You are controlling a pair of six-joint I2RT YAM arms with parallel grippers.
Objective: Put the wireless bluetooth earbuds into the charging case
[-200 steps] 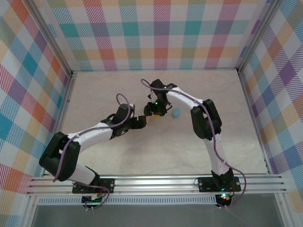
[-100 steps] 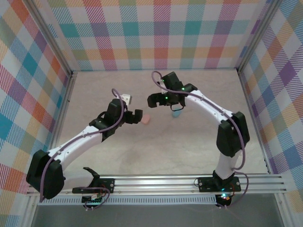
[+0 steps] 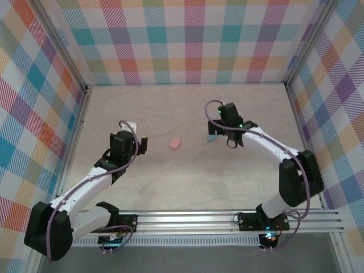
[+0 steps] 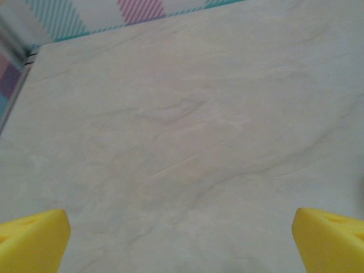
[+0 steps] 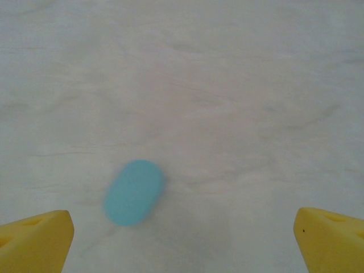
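Note:
Two closed oval charging cases lie on the table: a pink case [image 3: 175, 143] in the middle and a light blue case [image 3: 211, 137] just to its right. The blue case [image 5: 133, 192] lies low and left in the right wrist view, ahead of my right gripper [image 5: 182, 243], whose yellow fingertips [image 5: 35, 242] stand wide apart and open. From above, my right gripper [image 3: 223, 132] hovers right beside the blue case. My left gripper [image 3: 129, 142] is left of the pink case, apart from it. Its yellow fingertips [image 4: 31, 240] are wide open over bare table. The earbuds are out of view.
The pale marbled table [image 3: 193, 176] is walled by checked panels on three sides, with a metal rail [image 3: 187, 219] along the near edge holding both arm bases. Open surface lies in front of and behind the two cases.
Both grippers met over the pink case in the middle a second ago. They have opened and drawn apart, the left one leftward and the right one rightward, and the pink case lies free on the table.

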